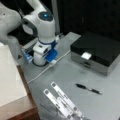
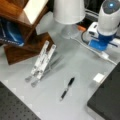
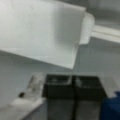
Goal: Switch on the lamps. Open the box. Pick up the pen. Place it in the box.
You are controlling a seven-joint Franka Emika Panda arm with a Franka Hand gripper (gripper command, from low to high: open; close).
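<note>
The pincer (image 3: 73, 86) has its fingers pressed together, holding nothing, a little above the table.

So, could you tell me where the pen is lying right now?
In both front views the pen lies on the grey table, untouched, between the closed box and the flat white strips.
</note>
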